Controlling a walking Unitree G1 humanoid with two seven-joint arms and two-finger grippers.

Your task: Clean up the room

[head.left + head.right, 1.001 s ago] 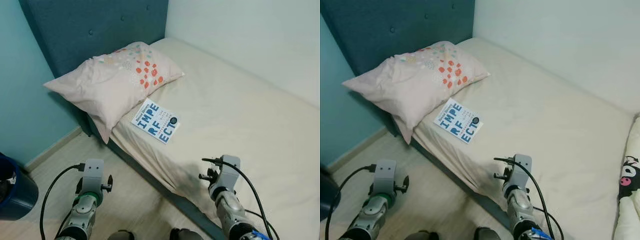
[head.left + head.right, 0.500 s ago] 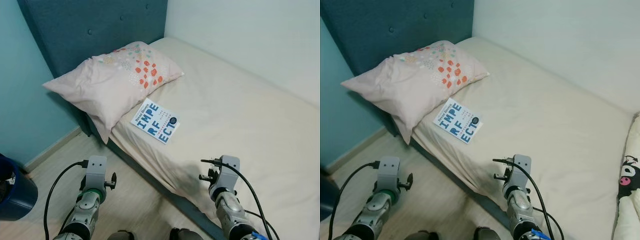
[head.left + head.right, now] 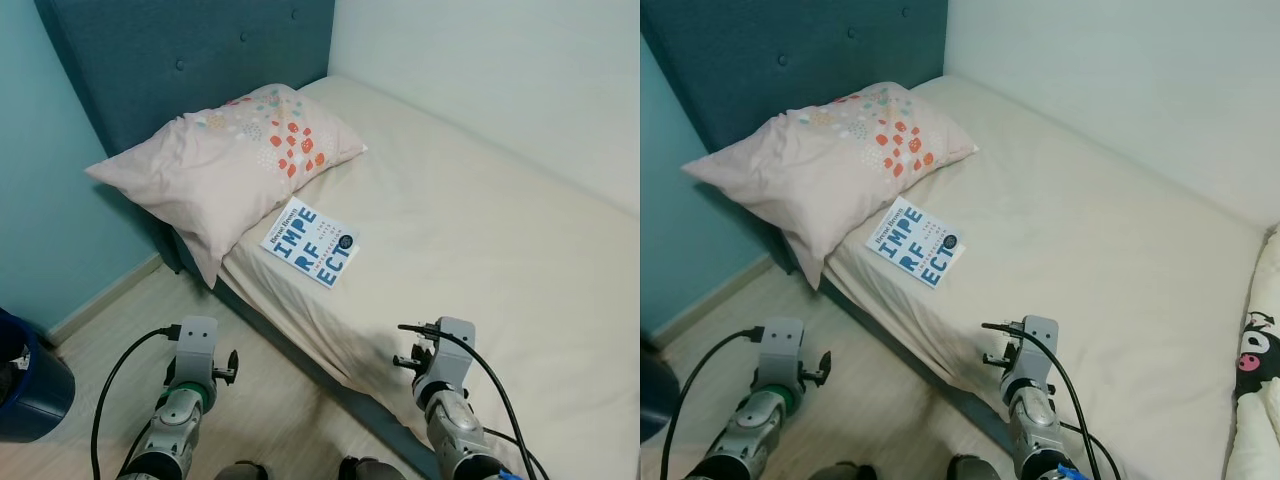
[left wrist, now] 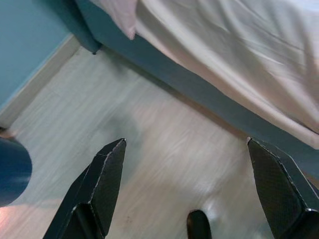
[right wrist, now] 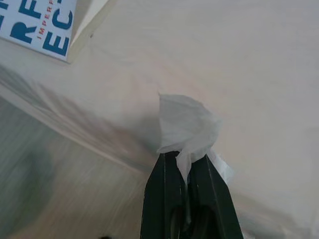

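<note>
My right gripper (image 5: 184,160) is shut on a crumpled white tissue (image 5: 185,123), held just above the cream bed sheet (image 5: 239,59) near the mattress edge. A white book with blue letters (image 3: 311,243) lies on the bed below the pillow, and its corner (image 5: 37,25) appears in the right wrist view. My left gripper (image 4: 184,144) hangs open over the pale wooden floor (image 4: 149,149) beside the bed, with nothing between its fingers. Both silver wrists (image 3: 193,350) (image 3: 440,355) sit low in front of me.
A pink patterned pillow (image 3: 225,160) leans at the teal headboard (image 3: 200,60). A dark blue bin (image 3: 25,385) stands on the floor at my left by the teal wall. A cartoon-print cushion (image 3: 1260,355) lies at the bed's right edge.
My left wrist has drifted slightly right toward the bed side. The right wrist has dropped a little. The book and pillow stay put.
</note>
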